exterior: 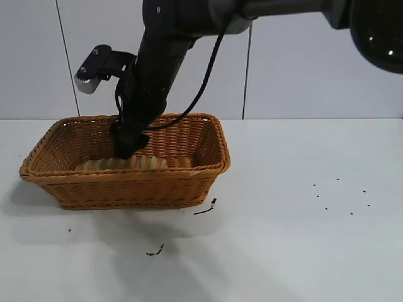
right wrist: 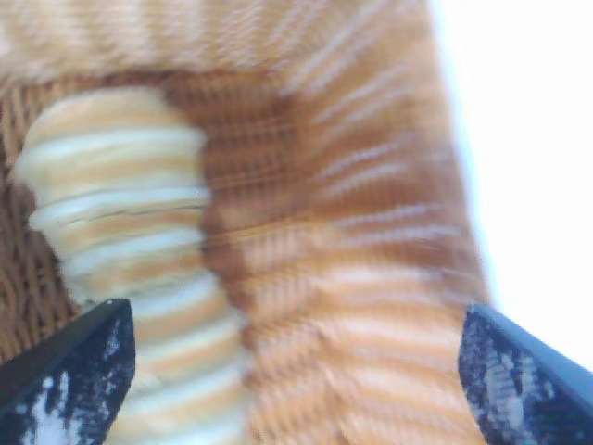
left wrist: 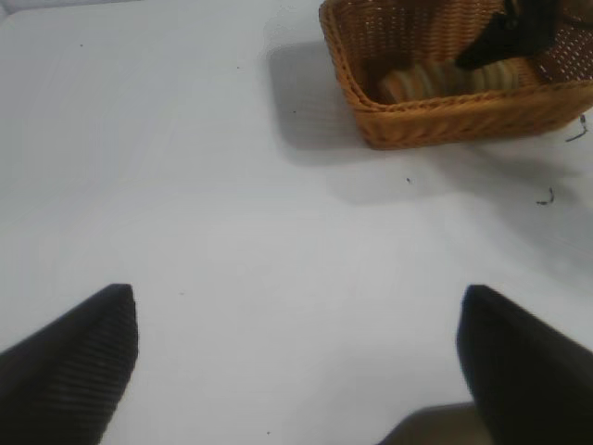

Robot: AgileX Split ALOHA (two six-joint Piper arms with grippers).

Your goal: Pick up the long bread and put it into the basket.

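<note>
While in the basket, long bread lies beneath right end effector.

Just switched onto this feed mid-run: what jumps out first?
The right arm reaches down into the basket at the table's left side, its gripper open just above the long bread, which lies on the basket floor along the near wall. The left gripper is open too, over bare white table well away from the basket.

The long bread lies inside the basket, toward its left.
</note>
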